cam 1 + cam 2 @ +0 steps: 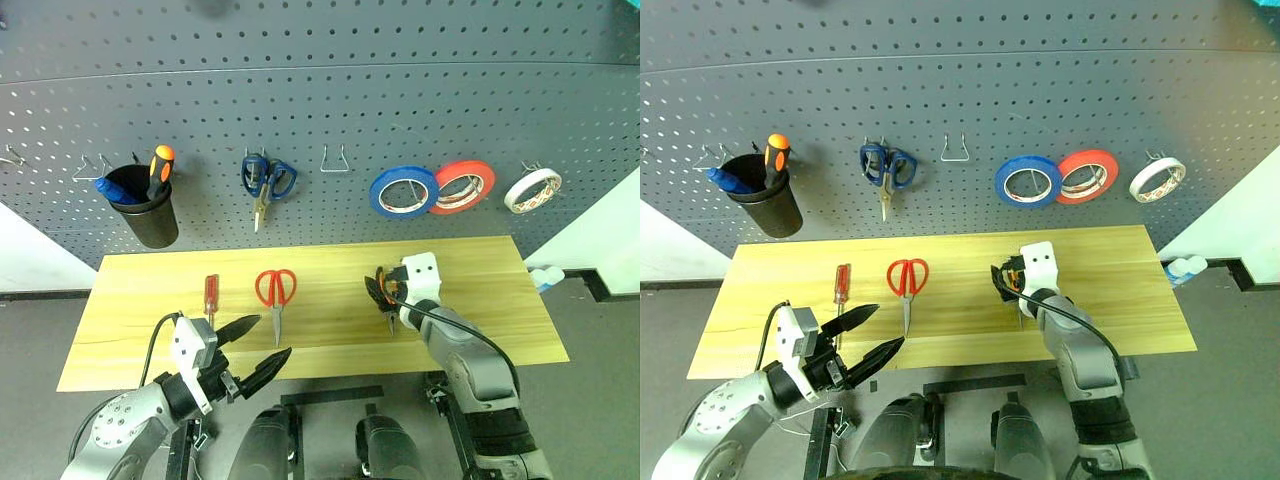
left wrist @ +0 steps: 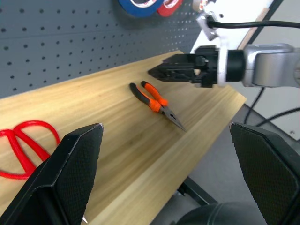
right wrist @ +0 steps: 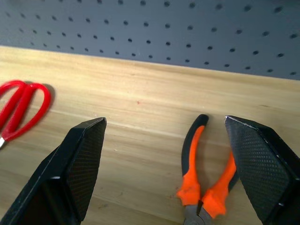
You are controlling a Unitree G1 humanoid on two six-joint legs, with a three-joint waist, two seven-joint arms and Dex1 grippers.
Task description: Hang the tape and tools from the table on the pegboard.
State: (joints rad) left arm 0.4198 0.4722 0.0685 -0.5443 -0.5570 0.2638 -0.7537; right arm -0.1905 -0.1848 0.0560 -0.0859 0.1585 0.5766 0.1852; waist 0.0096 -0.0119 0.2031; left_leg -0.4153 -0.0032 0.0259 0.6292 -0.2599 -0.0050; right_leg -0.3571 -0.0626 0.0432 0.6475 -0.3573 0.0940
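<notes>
A thin red-handled screwdriver (image 1: 211, 296), red-handled scissors (image 1: 276, 294) and orange-and-black-handled pliers (image 2: 157, 103) lay left to right on the light wooden worktop (image 1: 480, 270), before the dark grey pegboard (image 1: 400, 90) where the cream tape roll (image 1: 532, 190) hung rightmost.

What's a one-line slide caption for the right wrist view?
Open right gripper hovering over orange-and-black-handled pliers on the light wooden table, red-handled scissors beside, dark grey pegboard behind.

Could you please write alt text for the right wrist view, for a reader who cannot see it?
The open right gripper hangs over the table, with the orange-and-black pliers lying between its fingers, nearer one finger. Red scissors lie off to one side, and the pegboard rises behind the table.
</notes>
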